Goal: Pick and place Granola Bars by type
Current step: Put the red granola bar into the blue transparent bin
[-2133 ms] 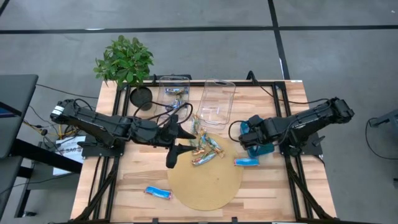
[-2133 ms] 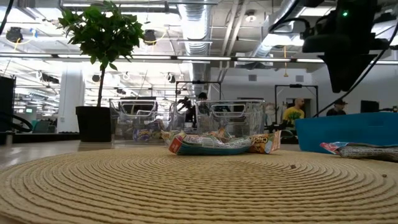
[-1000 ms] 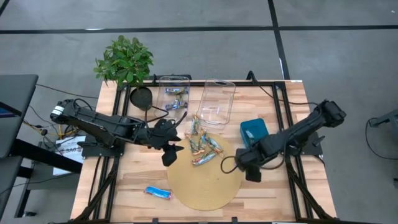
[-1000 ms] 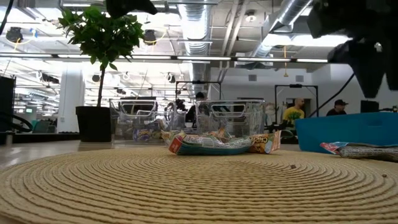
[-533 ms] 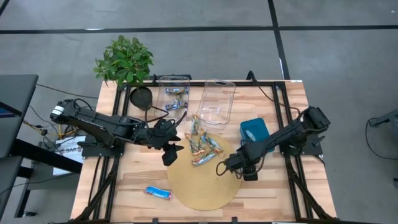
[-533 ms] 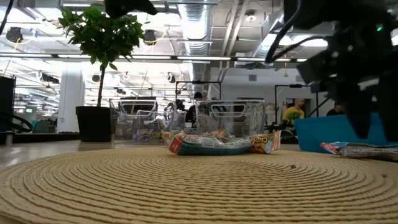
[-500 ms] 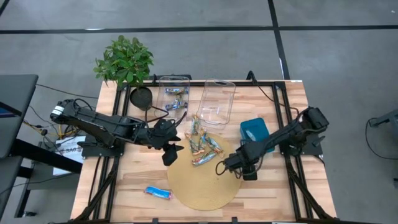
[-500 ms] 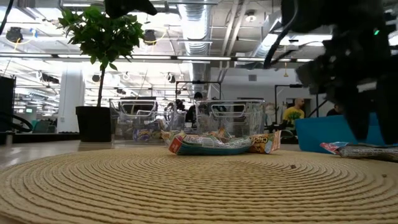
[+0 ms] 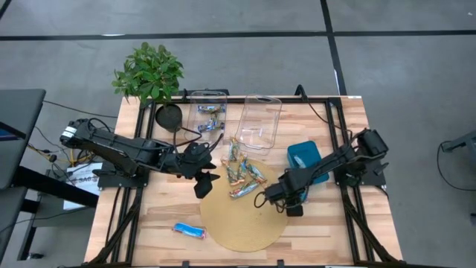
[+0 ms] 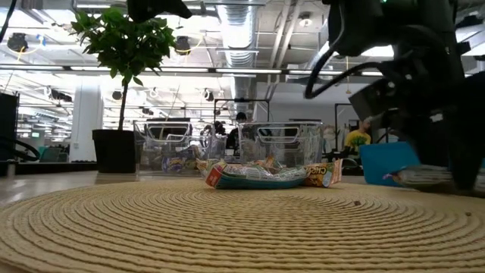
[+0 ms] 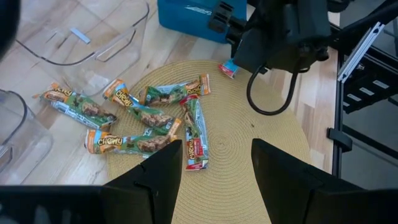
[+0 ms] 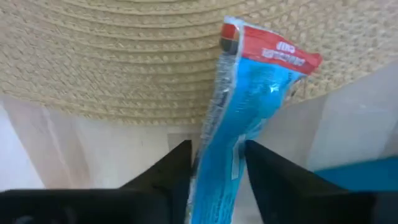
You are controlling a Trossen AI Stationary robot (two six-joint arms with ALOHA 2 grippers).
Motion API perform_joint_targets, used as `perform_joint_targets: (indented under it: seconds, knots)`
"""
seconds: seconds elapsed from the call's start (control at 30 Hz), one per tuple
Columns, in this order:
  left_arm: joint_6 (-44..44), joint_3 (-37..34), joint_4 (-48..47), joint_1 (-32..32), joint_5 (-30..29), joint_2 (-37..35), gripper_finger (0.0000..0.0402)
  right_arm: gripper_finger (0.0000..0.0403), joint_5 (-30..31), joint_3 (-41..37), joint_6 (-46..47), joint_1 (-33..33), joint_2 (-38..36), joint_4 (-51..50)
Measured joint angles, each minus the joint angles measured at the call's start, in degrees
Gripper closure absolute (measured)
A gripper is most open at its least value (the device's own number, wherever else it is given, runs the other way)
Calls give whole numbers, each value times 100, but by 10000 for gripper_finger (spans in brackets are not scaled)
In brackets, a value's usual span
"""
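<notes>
Right claw (image 9: 286, 199): low at the right edge of the round woven mat (image 9: 245, 223), just in front of the teal tray (image 9: 303, 158); its two fingers (image 12: 180, 163) straddle one blue bar (image 12: 255, 112) whose red end lies on the mat; whether the fingers actually press the wrapper cannot be told.
Left claw (image 9: 202, 181): hovering at the mat's left rear edge, fingers apart and holding nothing; seen through its own wrist camera as two dark fingers (image 11: 158, 180) spread over the mat.
Blue bars, count: three visible; one between the right claw's fingers, its red tip also showing beside that claw in the left wrist view (image 11: 227, 68); one second blue bar (image 9: 190, 231) lying alone on the desk (image 9: 163, 216), well in front of the left claw; a third inside the teal tray.
Multicoloured bars, loose, count: six in a cluster (image 11: 149, 115) between the two claws, partly on the mat's rear edge and partly on bare desk; some overlap; orange ends visible.
Clear bins, count: two, beyond both claws at the desk's rear; the left bin (image 9: 208, 106) contains a few wrapped bars (image 9: 210, 110), number not clear; the right bin (image 9: 260, 123) shows no contents.
Potted plant (image 9: 151, 74): one, at the rear left corner, beyond the left claw.
Low view: right arm (image 10: 424, 83) dark at the right, cluster of bars (image 10: 265, 174) on the mat's far edge.
</notes>
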Motion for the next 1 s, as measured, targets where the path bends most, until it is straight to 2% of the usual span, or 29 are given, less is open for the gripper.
perform_joint_targets:
  seconds: [0.23,0.43,0.6,0.77,0.87,1.0]
  knots:
    - [0,0,5,-1,-9,0,217,350,80,0,709,-54,-383,396]
    - [2,0,74,-1,-89,0,216,389,880,0,1838,-309,-1158,482]
    - [1,0,96,-1,-120,0,217,400,1653,0,2826,-645,-1946,139]
    - [0,0,103,-1,-122,0,217,401,2179,0,3749,-1012,-2634,-960]
    - [1,0,135,-1,-122,0,216,401,2173,0,3887,-1212,-2911,-1530]
    - [0,0,203,-1,-126,0,217,401,1838,0,3742,-1436,-3075,-1872]
